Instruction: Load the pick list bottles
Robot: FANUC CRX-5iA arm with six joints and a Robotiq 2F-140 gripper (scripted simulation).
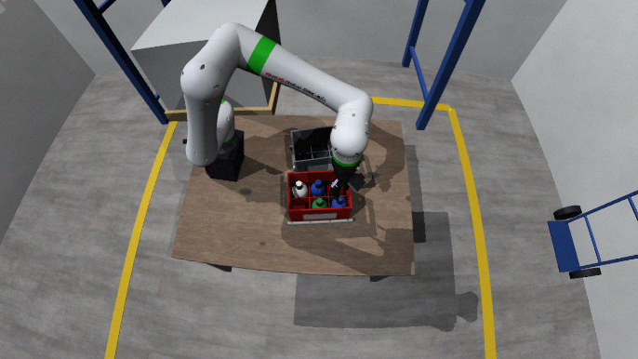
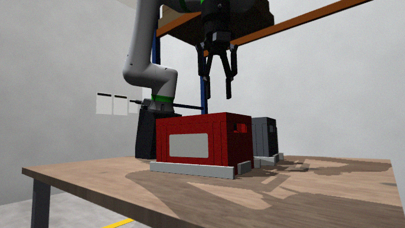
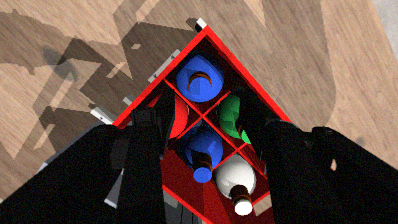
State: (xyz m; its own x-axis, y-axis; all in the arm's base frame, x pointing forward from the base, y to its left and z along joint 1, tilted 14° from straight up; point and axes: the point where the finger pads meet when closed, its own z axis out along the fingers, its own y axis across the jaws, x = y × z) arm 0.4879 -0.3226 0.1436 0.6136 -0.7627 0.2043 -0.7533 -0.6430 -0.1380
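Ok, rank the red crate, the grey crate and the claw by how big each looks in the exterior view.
1. Red crate, plainly the largest.
2. Claw.
3. Grey crate. The grey crate is partly hidden behind the red one and farther from the camera, so it likely looks smaller than it is.

The arm (image 1: 298,79) is glossy white tubing with rounded joints, bright green bands and small dark screw holes, red and black lettering along one link, a black pedestal base (image 1: 226,164), and a black, slender-fingered claw (image 2: 218,94).
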